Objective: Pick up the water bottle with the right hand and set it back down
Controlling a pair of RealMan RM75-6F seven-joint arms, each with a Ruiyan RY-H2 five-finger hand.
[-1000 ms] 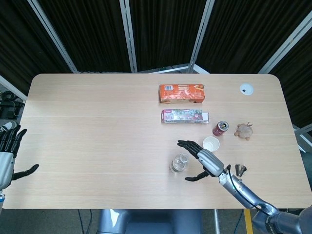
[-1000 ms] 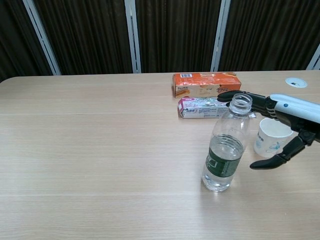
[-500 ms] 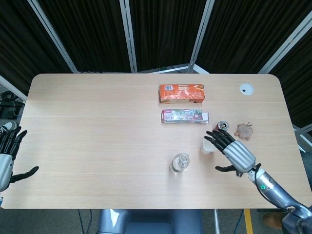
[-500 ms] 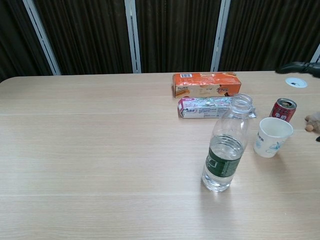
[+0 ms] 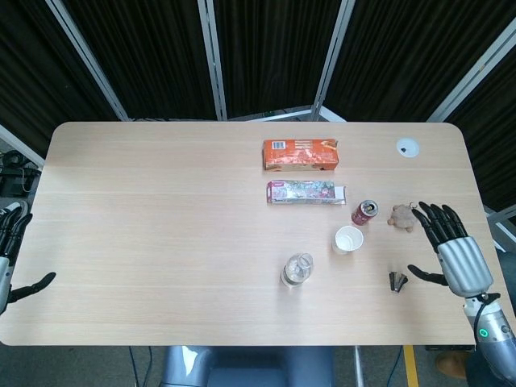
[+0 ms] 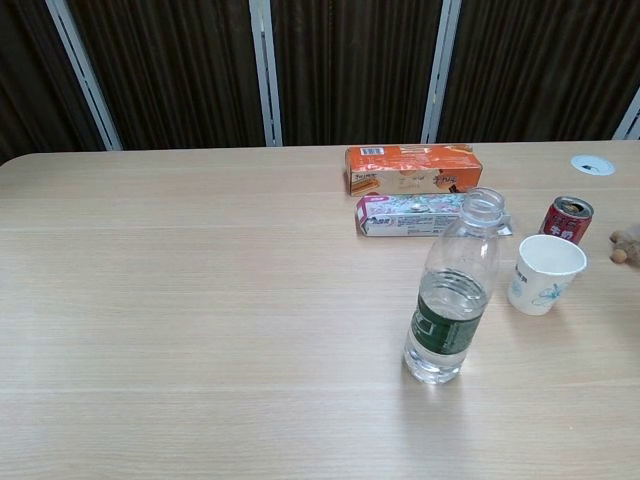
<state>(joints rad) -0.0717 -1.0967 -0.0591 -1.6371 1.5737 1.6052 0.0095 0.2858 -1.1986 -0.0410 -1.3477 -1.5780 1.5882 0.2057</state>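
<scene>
The clear water bottle stands upright and uncapped near the table's front middle, with a green label and a little water in it. Nothing touches it. My right hand hovers at the table's right edge, far to the right of the bottle, fingers spread and empty. My left hand shows at the far left edge, beside the table, also spread and empty. The chest view shows neither hand.
A white paper cup stands right of the bottle, with a red can behind it. A small toy, a dark clip, an orange box and a pink box lie on the table.
My right hand has drawn away from beside the bottle to the table's right edge and left the chest view. The bottle has not moved. My left hand has slid slightly further left.
</scene>
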